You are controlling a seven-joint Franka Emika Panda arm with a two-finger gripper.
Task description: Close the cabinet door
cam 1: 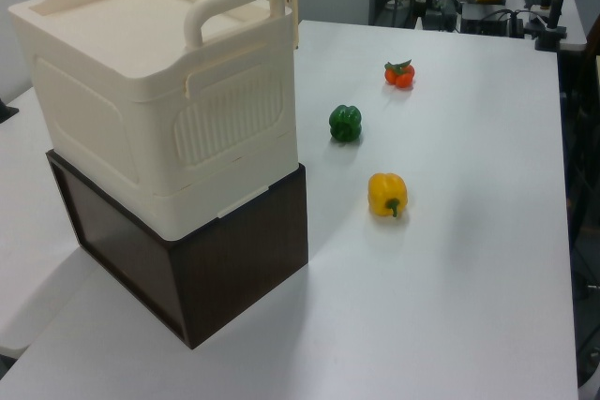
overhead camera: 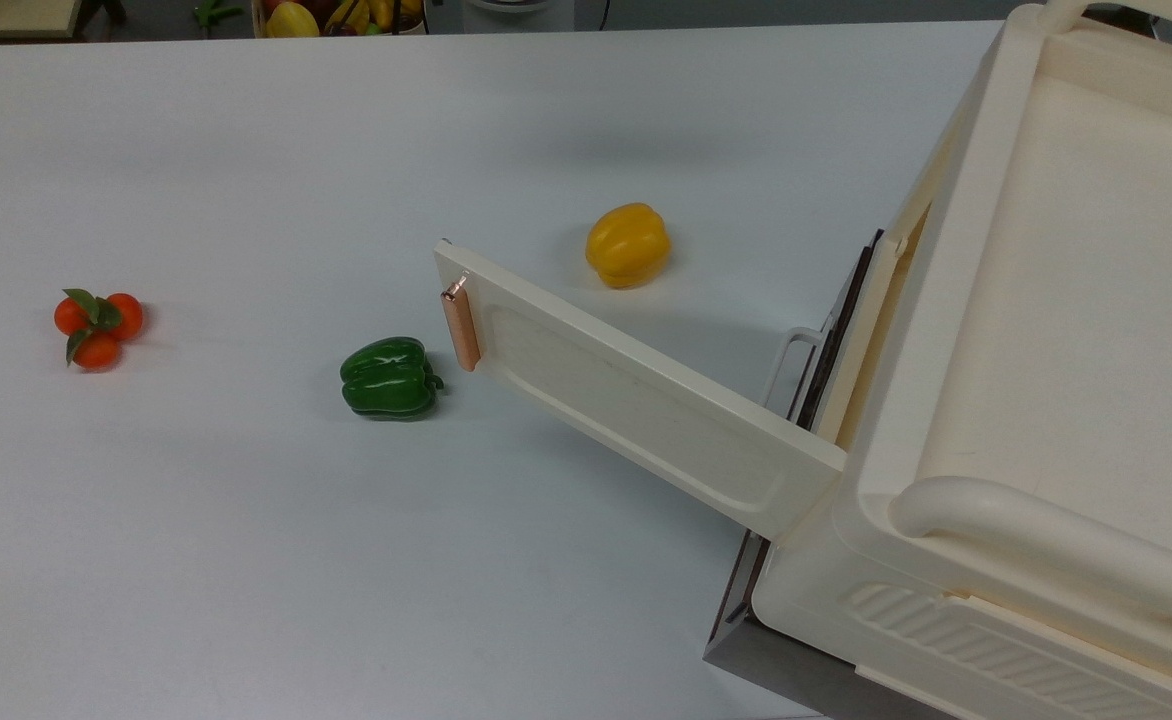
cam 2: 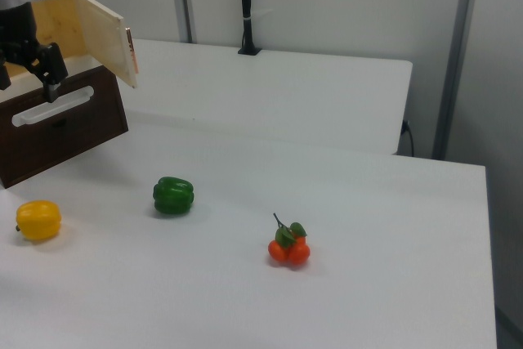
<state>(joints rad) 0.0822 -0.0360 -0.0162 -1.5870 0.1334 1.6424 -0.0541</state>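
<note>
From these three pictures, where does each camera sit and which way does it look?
Top view: high above the table, looking down at the open cabinet door and the cabinet.
Left view: raised, behind the cabinet, looking across the table.
Right view: at the table's opposite end, looking back toward the door; the gripper hangs beside it.
All share the green pepper.

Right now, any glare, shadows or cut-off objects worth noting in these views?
Top view: soft glare on the green pepper; the cabinet is cropped at the right edge. Left view: the cabinet casts a soft shadow on the table. Right view: the hand sits near the left edge, partly cropped.
</note>
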